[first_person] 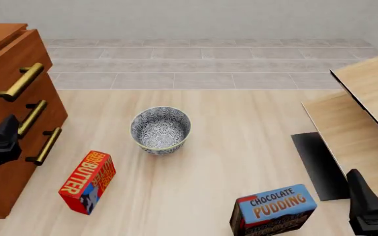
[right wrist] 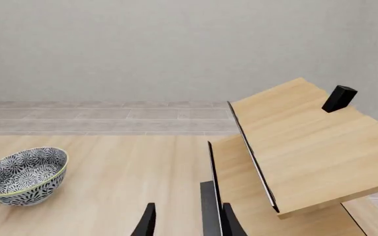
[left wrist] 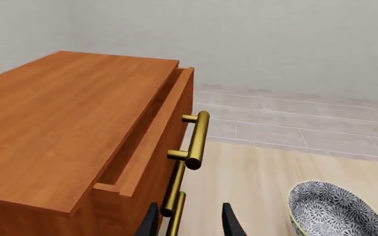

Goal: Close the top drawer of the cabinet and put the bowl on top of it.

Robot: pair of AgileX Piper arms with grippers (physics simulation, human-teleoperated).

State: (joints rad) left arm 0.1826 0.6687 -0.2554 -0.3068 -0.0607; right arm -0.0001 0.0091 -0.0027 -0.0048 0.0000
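The cabinet (first_person: 5, 123) stands at the table's left edge with its top drawer (left wrist: 151, 142) pulled slightly out, a narrow gap showing behind the front panel and its brass handle (left wrist: 196, 140) projecting toward the table; pale light-wood furniture (first_person: 366, 113) occupies the right side. The bowl (first_person: 161, 129) sits upright on the table near its centre, well apart from the cabinet, with a butter box (first_person: 88, 182) and a chocolate pudding box (first_person: 273, 210) nearer the arms. The left gripper (left wrist: 190, 221), fingers spread and holding nothing, sits just beside the lower drawer handles, and the right gripper (right wrist: 187, 221), likewise spread and unladen, sits near the pale furniture.
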